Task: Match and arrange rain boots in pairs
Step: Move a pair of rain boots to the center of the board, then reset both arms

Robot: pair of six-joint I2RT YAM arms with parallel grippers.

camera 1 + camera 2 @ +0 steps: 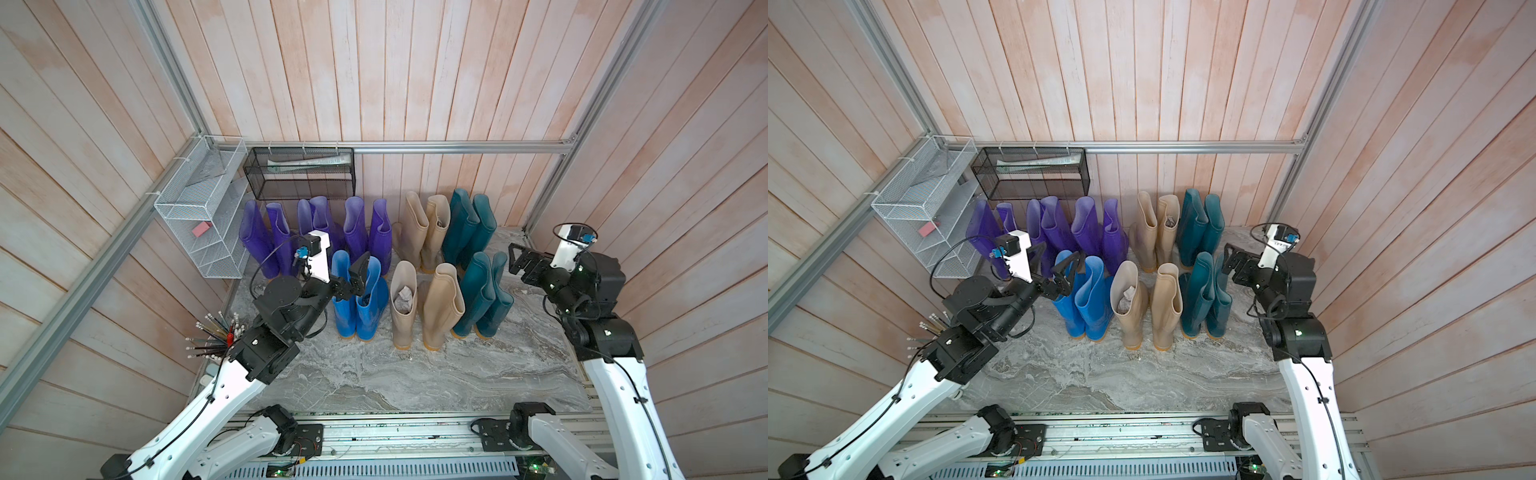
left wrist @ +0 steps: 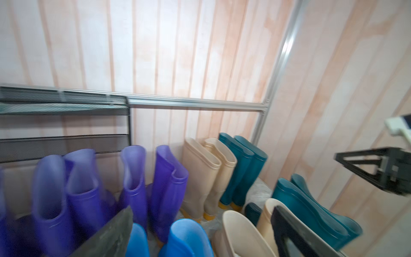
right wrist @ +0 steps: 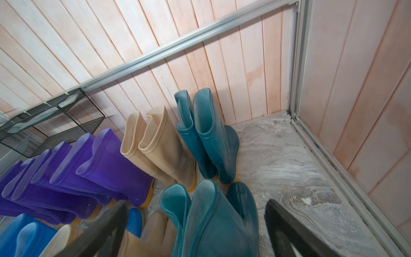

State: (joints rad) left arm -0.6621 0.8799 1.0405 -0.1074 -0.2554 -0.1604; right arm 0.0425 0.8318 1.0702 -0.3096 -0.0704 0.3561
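The rain boots stand upright in two rows on the marble floor. The back row holds several purple boots, a beige pair and a teal pair. In front stand a blue pair, a beige pair and a teal pair. My left gripper hovers open at the tops of the blue pair, holding nothing. My right gripper is open just right of the front teal pair, apart from it.
A white wire shelf holding a pink block hangs on the left wall. A black mesh shelf hangs from the rail above the purple boots. A bundle of pencils sits by my left arm. Bare marble lies in front of the boots.
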